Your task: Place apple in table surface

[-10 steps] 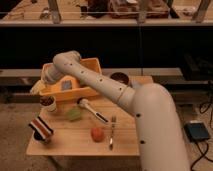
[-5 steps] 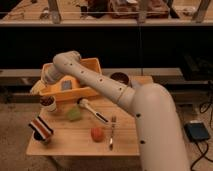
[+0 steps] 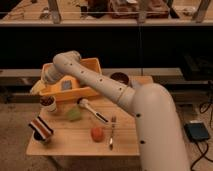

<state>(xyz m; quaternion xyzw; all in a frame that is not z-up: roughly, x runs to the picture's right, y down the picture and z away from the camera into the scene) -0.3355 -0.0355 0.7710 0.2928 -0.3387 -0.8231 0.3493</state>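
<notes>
The apple [image 3: 97,133] is a small red-orange fruit resting on the light wooden table surface [image 3: 125,145], near the front middle. It stands alone, with a fork [image 3: 112,133] just to its right. My white arm reaches from the lower right up over the table and bends down at the far left. My gripper [image 3: 45,79] is at the left end of the yellow bin [image 3: 75,92], well away from the apple and apart from it.
A pale green lump [image 3: 74,114] and a white-headed utensil with a dark handle [image 3: 93,110] lie mid-table. A small white cup with dark contents [image 3: 47,102] and a striped object [image 3: 41,128] are at the left. A dark bowl [image 3: 120,78] stands at the back.
</notes>
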